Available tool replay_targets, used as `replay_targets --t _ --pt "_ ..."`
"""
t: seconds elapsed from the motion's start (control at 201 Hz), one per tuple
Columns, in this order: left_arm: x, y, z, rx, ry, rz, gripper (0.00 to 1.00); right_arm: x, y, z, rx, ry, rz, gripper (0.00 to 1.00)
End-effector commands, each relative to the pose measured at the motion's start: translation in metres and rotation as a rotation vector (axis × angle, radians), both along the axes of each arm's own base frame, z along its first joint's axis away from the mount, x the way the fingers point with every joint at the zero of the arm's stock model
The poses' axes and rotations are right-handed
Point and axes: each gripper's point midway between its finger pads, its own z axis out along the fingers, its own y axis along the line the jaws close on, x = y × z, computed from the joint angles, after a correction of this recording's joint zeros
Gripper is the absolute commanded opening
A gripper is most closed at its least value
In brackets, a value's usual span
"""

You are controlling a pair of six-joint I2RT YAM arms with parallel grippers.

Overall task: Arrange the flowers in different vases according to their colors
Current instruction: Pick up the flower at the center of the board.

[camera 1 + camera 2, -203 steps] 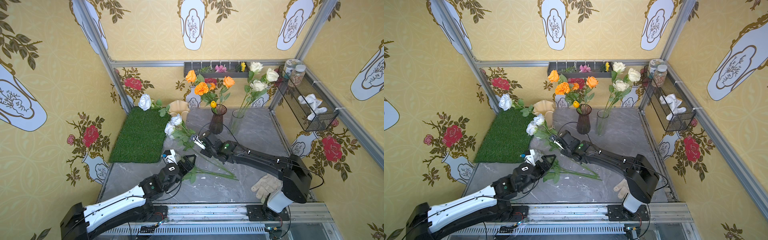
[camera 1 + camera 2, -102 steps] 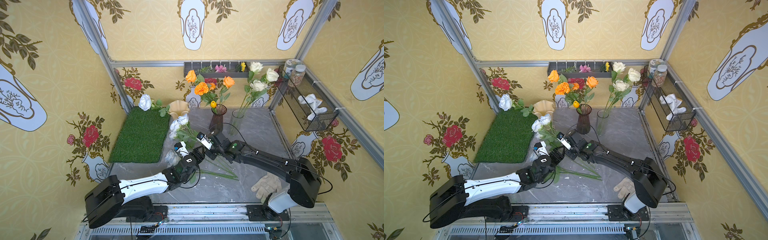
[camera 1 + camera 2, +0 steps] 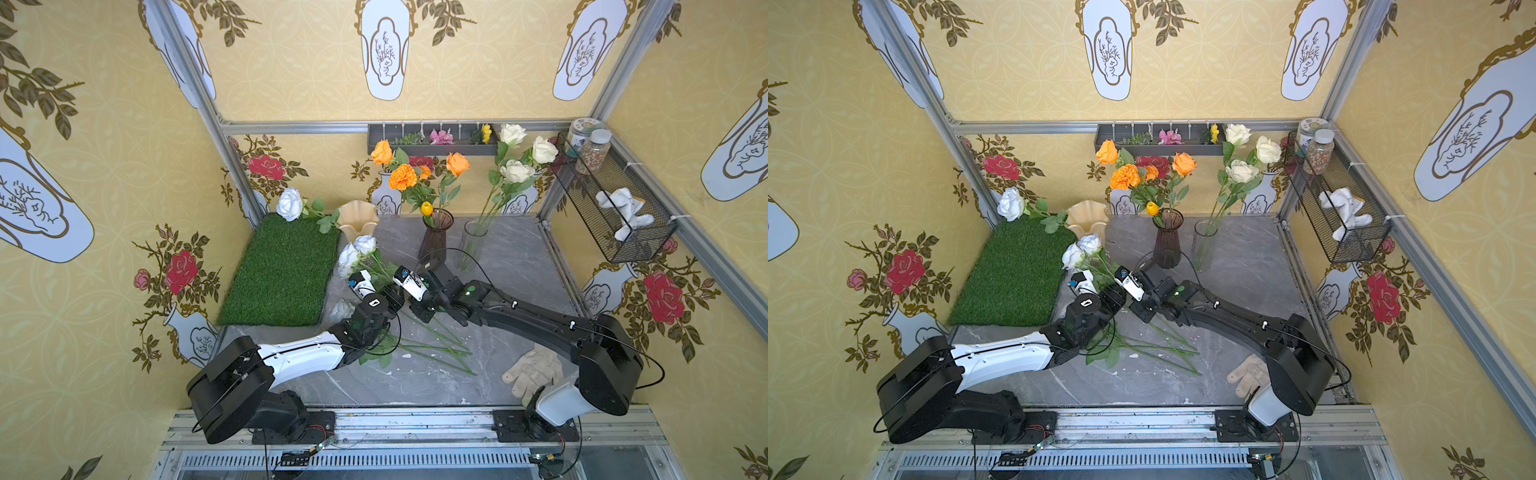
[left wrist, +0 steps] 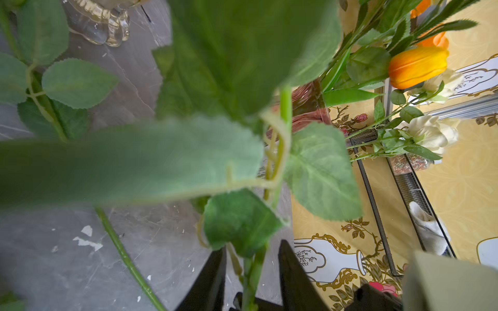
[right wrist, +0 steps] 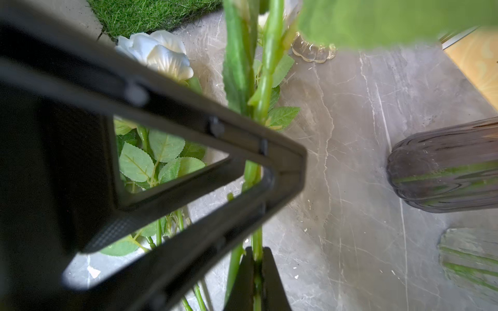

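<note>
So on the grey marble tabletop, the cream-amber ruffled glass vase is standing at the back edge, with the dark purple ribbed glass vase and clear glass cylinder vase beside it toward the back right corner. I'm holding the pale blue-white long-stemmed roses up just in front of the ruffled one. My right gripper is clamping a green stem, and my left gripper is sitting with fingers apart around one, not touching.
</note>
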Motion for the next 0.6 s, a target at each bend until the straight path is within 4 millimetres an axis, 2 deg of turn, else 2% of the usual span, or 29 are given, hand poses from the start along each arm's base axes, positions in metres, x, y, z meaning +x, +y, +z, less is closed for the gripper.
replay_targets --t 0.0,0.189,0.408,0.593 --pt "0.0 -0.008 0.007 -0.022 -0.02 -0.039 0.22 0.003 0.001 0.003 0.024 -0.004 -0.004 0.0" --pt "-0.001 -0.006 0.005 -0.019 -0.015 -0.031 0.12 0.013 -0.006 0.008 0.024 -0.021 -0.019 0.0" --pt "-0.003 0.0 0.008 -0.029 -0.016 -0.018 0.0 0.034 -0.02 0.015 0.007 -0.042 -0.056 0.0" --pt "-0.005 0.006 0.009 -0.042 -0.014 -0.006 0.0 0.054 -0.031 0.013 -0.03 -0.056 -0.102 0.0"
